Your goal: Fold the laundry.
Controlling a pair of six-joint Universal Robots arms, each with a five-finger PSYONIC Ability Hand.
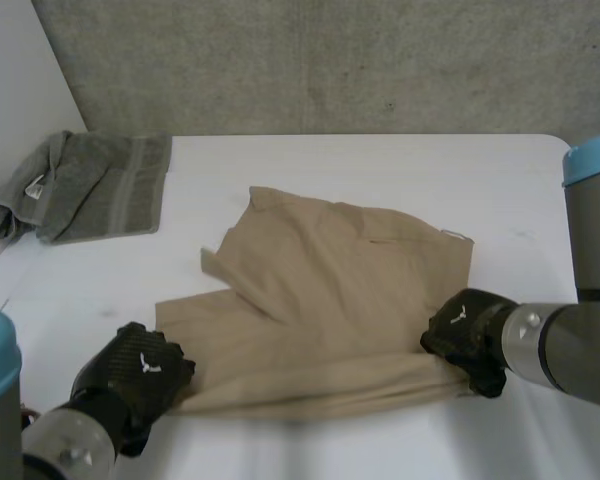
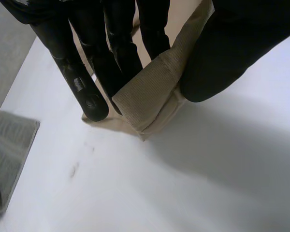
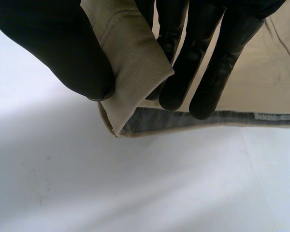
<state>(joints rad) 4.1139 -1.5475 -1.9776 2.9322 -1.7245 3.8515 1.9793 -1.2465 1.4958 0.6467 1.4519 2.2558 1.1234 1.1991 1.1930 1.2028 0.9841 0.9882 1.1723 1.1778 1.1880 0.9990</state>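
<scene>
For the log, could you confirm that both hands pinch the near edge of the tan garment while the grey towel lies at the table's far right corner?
Not quite: the head view shows the grey towel at the far left corner of the table. The rest holds: the left hand and the right hand each pinch the near edge of the tan garment.

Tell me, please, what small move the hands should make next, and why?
Probably lift both corners together and carry them toward the far edge: the left hand and right hand each pinch a near corner of the tan garment.
</scene>
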